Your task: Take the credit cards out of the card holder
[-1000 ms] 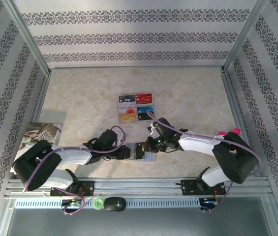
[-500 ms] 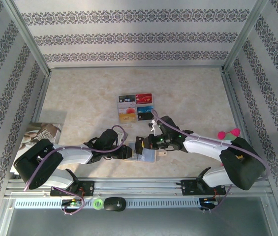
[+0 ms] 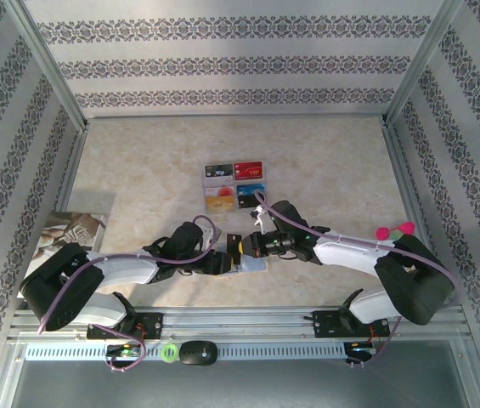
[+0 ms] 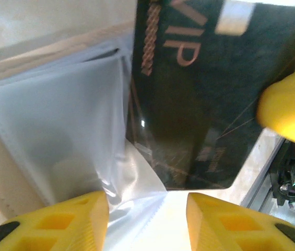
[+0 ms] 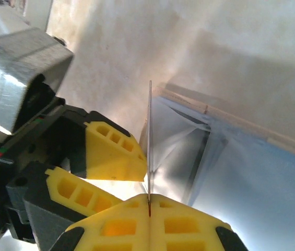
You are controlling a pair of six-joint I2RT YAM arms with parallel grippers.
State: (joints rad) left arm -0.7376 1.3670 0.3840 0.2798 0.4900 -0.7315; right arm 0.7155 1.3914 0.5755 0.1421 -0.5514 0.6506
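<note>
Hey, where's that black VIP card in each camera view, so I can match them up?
Top external: the black VIP card sits at centre, toward the near edge.
Left wrist: the card lies upper right, face-on, lettering readable.
Right wrist: the card is a thin vertical edge at centre, clamped by the right gripper.
Shared landmark: the grey-blue panel of the card holder, beside the card.

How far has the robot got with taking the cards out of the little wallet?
Done: several cards lie grouped on the table. In hand: the right gripper pinches a black VIP card at the open card holder, with the left gripper open beside it. Left: lift that card clear and lay it down. Whether more cards hide inside, I cannot tell.
</note>
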